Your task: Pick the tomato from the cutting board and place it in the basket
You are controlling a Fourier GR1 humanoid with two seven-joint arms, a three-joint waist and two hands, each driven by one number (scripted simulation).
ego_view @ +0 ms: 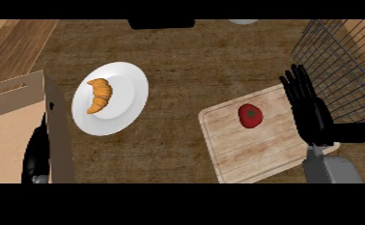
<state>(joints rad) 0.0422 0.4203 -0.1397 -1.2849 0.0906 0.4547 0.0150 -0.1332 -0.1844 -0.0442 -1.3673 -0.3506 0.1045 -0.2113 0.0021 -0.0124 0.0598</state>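
Right hand (308,104) is flat and released just right of the tomato (249,115), so a sloppy sideways grab could roll it off the cutting board (242,151), away from the basket (335,64).

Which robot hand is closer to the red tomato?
The right hand. It hovers open just right of the tomato, over the cutting board's right edge. The left hand is far away at the view's left edge, beyond the croissant plate.

At three o'clock the basket (335,64) runs off the edge; a box (43,122) half hides the left hand (35,156).
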